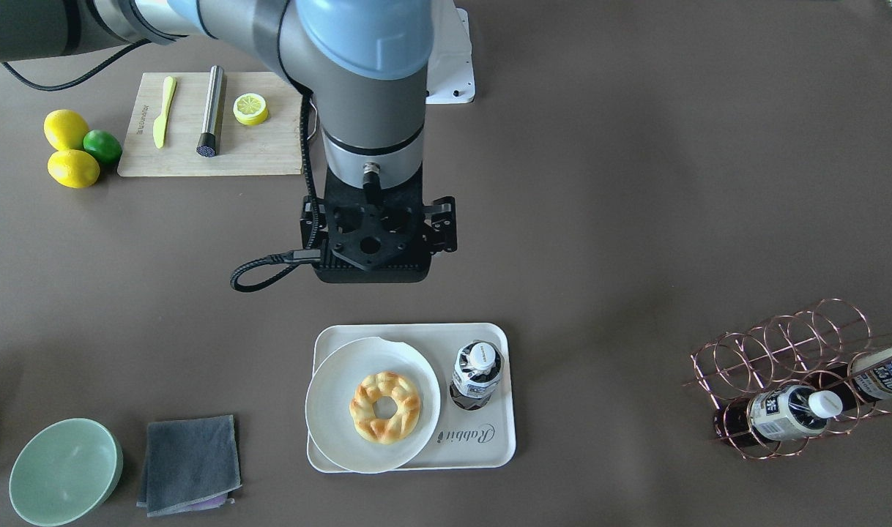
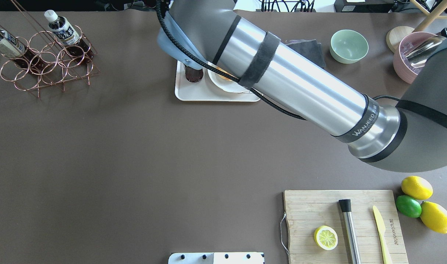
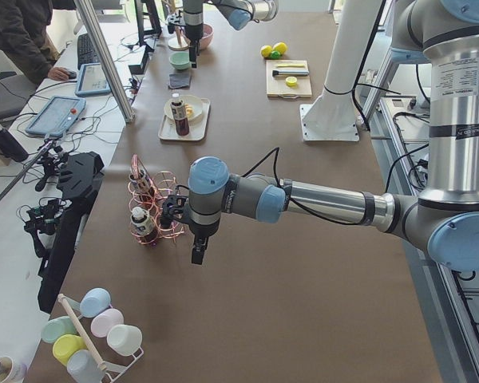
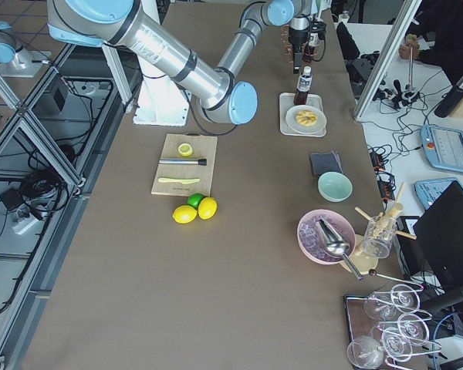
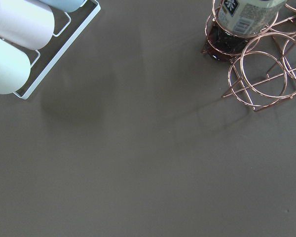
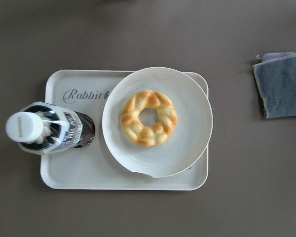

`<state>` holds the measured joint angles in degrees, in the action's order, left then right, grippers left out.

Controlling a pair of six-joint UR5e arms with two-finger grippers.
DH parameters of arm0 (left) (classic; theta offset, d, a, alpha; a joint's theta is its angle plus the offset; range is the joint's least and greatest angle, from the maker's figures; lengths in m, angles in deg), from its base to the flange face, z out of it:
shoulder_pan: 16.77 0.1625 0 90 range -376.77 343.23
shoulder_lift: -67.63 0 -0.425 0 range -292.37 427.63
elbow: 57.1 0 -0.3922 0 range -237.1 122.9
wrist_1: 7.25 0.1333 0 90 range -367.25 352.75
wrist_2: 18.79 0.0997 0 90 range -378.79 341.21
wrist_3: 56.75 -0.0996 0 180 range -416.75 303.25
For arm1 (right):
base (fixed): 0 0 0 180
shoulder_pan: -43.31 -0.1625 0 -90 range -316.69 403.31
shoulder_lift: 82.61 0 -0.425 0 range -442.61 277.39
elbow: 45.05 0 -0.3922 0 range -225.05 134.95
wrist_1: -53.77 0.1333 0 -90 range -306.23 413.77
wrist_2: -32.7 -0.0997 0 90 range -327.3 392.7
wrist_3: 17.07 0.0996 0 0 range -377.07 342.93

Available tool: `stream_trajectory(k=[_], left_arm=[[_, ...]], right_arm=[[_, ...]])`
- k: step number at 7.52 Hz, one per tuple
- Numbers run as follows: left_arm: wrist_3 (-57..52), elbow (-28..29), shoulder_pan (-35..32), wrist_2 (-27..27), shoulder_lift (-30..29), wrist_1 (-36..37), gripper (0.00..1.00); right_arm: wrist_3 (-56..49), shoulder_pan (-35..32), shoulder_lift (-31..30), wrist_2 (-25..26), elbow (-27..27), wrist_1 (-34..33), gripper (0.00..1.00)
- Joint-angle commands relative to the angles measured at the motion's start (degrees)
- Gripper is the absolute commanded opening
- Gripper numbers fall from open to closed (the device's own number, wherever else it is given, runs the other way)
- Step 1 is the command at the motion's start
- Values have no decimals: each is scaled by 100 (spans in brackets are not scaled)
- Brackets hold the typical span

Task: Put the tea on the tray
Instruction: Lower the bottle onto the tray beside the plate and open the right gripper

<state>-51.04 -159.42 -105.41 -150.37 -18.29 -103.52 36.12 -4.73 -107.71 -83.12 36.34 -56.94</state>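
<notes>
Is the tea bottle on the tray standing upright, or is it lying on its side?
Upright. The tea stands on the tray beside the plate, and its white cap faces the downward-looking cameras.

The plate (image 6: 190, 118) stands just beside the tea (image 6: 44, 129).

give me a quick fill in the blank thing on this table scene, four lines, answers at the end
1. The tea bottle stands on the tray, whose grey script reads ____.
2. The copper wire rack holds ____ more bottles like it.
3. The lime lies next to two ____.
4. The grey cloth lies between the tray and the green ____.

Missing words: Rabbit; two; lemons; bowl.
</notes>
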Motion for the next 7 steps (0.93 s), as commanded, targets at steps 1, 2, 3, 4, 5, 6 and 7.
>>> stream_trajectory(k=[1, 2, 3, 4, 5, 6, 7], left_arm=[[9, -33, -48, -8, 5, 20, 98], [0, -77, -48, -17, 101, 3, 98], [8, -95, -57, -17, 102, 3, 98], [0, -86, -57, -8, 102, -6, 98], [8, -69, -57, -8, 102, 37, 98], [9, -17, -57, -8, 111, 46, 98], [9, -33, -65, -8, 111, 29, 98]], right_arm=[[-999, -564, -1363, -282, 1174, -387, 99], [-1447, -758, -1540, -284, 1482, -999, 99], [-1991, -1099, -1916, -284, 1920, -1388, 100], [-2615, -1329, -2564, -284, 2412, -1488, 100], [-3186, -1575, -3136, -301, 2643, -1462, 99], [-3732, -1838, -3646, -301, 2819, -1436, 100], [-4172, -2076, -4260, -275, 3038, -1410, 99]])
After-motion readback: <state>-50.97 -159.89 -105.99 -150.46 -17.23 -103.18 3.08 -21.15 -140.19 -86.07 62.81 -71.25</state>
